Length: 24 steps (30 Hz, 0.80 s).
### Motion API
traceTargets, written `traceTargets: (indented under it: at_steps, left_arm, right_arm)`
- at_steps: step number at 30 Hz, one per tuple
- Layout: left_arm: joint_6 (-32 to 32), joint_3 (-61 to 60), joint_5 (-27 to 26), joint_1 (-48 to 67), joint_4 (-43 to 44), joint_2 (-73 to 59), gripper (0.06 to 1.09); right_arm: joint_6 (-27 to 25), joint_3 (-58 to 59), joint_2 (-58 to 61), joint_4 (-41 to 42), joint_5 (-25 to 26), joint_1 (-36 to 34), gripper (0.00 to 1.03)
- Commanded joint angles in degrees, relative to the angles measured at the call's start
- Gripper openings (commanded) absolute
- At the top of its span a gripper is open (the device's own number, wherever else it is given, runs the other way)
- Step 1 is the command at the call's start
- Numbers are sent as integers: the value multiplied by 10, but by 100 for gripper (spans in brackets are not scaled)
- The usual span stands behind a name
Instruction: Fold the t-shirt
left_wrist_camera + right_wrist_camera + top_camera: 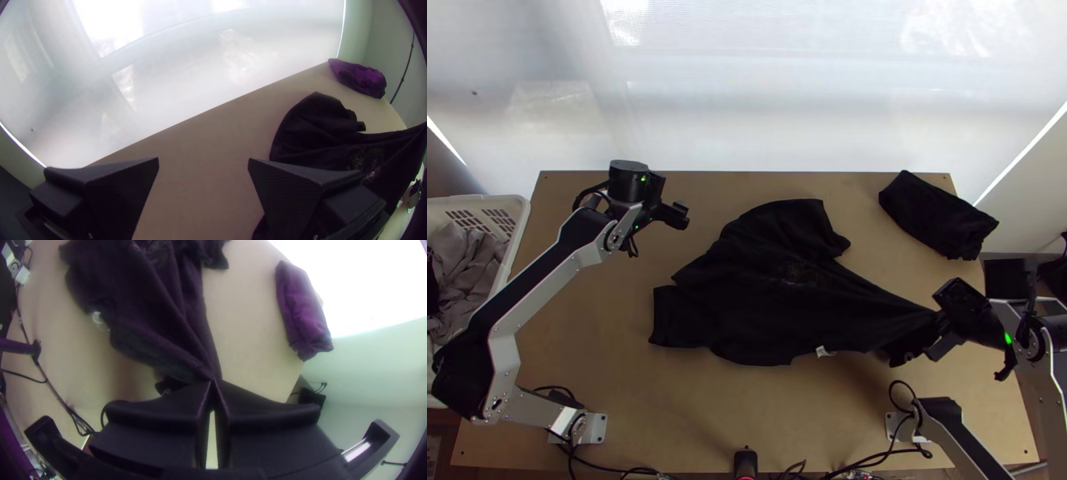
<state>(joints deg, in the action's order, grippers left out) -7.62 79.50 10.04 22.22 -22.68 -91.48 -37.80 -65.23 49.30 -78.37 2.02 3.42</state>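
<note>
Two claws in play, so start at the right claw (936, 331): both flat fingers (178, 406) pressed together, pinching one gathered end of the t-shirt (771, 288). One shirt at work here, black, drawn into narrow folds at the grip, then fanning out leftward across the middle of the table (627, 360), rumpled and roughly spread, with uneven edges.

Look just left of that grip: one small white tag (824, 351), poking out along the shirt's near edge, too small to read. A little farther left and slightly beyond, one pale printed design (799, 274) on the dark cloth, too faint to make out.

Swing beyond the right claw, to the table's far right corner: one dark bundle of cloth (939, 216), compact, well apart from the shirt.

And way across to the left claw (669, 210), left of the shirt and above the table's far left part: two fingers (284, 186) spread wide, facing each other across a gap. Farthest off, left of the left claw, one white basket (517, 232) beside the table, with grey cloth (467, 264) bunched inside.
</note>
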Motion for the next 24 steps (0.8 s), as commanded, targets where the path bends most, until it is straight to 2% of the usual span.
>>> traceTargets:
  at_steps: [1,8,12,17,20,24]
  left_arm:
    - [11,37,0,19,-2,-69,103]
    - [25,166,-4,42,-43,-222,103]
    - [34,304,-8,63,-105,-324,103]
    - [53,503,-28,80,-213,-451,97]
    - [53,519,-42,92,-217,-470,91]
    - [52,517,-47,104,-247,-490,91]
  right_arm:
    - [-6,39,-17,81,-19,-97,3]
    - [59,49,-17,114,-22,-58,3]
    - [81,48,-15,124,-22,-37,3]
    - [89,48,-14,128,-21,-33,3]
    - [90,48,-16,127,-21,-33,3]
    - [90,44,-17,128,-21,-33,3]
